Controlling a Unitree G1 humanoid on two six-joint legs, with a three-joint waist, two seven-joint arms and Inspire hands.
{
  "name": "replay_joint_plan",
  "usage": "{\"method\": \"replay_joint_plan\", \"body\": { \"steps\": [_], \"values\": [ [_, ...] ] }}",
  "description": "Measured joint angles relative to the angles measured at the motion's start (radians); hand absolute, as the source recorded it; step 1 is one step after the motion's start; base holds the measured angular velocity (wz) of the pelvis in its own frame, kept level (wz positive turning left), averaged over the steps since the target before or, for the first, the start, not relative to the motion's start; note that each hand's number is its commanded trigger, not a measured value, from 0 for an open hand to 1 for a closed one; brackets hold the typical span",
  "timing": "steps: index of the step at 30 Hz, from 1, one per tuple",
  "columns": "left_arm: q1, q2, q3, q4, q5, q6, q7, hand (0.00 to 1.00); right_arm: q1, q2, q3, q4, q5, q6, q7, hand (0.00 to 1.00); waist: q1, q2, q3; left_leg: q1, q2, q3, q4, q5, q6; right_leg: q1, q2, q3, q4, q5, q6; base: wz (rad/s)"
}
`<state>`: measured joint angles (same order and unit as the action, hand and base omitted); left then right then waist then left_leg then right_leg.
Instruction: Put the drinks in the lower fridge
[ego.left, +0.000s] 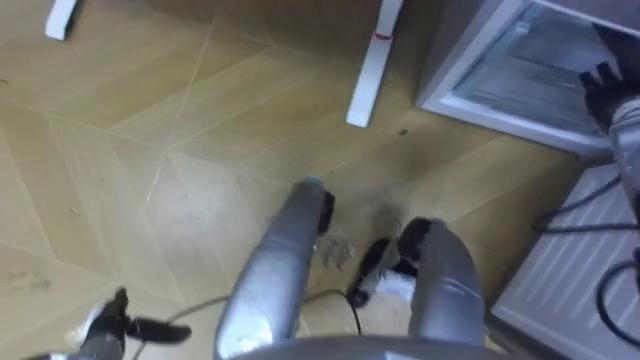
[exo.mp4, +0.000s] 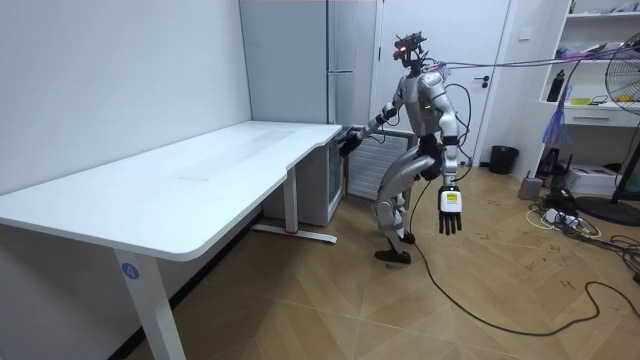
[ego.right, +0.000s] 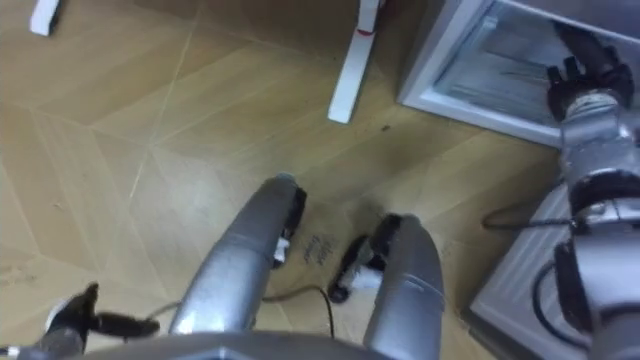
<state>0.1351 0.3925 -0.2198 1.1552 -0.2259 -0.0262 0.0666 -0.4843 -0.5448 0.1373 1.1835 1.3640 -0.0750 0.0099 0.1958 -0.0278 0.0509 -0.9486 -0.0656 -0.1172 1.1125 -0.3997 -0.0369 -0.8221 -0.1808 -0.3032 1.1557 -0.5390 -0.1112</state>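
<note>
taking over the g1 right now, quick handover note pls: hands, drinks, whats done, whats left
Left hand: open, hangs at the robot's side, holds nothing.
Right hand: stretched out to the opening of the lower fridge; it is open and holds nothing.
Drinks: whether any are in the fridge cannot be told.
Done: the robot stands at the fridge, beside the white desk, and the lower compartment is open.
Left: probably the whole job of fetching the drinks and putting them in.
</note>
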Motion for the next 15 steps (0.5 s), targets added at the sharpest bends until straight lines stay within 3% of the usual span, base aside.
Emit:
{"method": "replay_joint_plan", "body": {
  "steps": [6, 8, 12, 15],
  "values": [
    [-0.006, 0.001, 0.019, 0.026, 0.002, -0.003, -0.042, 0.0, 0.159, -0.002, 0.097, 0.064, -0.398, 0.005, 0.155, 0.0, -0.002, 0.029, -0.016, 0.174, 0.007, 0.006, -0.158, 0.02, 0.005, 0.159, 0.024, 0.005, -0.166, 0.04, 0.018, -0.07],
    [-0.008, 0.001, 0.019, 0.029, 0.004, -0.005, -0.059, 0.0, 0.194, 0.007, 0.108, 0.065, -0.539, 0.013, 0.187, 0.0, -0.003, 0.036, -0.0189, 0.22, 0.02, 0.021, -0.202, 0.024, 0.008, 0.201, 0.033, 0.009, -0.212, 0.05, 0.018, -0.15],
    [-0.026, -0.01, 0.019, 0.053, 0.004, -0.005, -0.075, 0.0, 0.249, 0.05, 0.136, 0.065, -0.715, 0.013, 0.231, 0.0, -0.022, 0.041, -0.0213, 0.309, 0.038, 0.045, -0.276, 0.032, 0.009, 0.282, 0.046, 0.011, -0.292, 0.063, 0.021, -0.12],
    [-0.025, -0.042, 0.019, 0.056, 0.003, -0.007, -0.079, 0.0, 0.293, 0.099, 0.138, 0.067, -0.791, 0.011, 0.262, 0.0, -0.053, 0.038, -0.0208, 0.387, 0.04, 0.051, -0.352, 0.047, 0.011, 0.359, 0.05, 0.004, -0.366, 0.077, 0.031, 0.05]
  ]
}}
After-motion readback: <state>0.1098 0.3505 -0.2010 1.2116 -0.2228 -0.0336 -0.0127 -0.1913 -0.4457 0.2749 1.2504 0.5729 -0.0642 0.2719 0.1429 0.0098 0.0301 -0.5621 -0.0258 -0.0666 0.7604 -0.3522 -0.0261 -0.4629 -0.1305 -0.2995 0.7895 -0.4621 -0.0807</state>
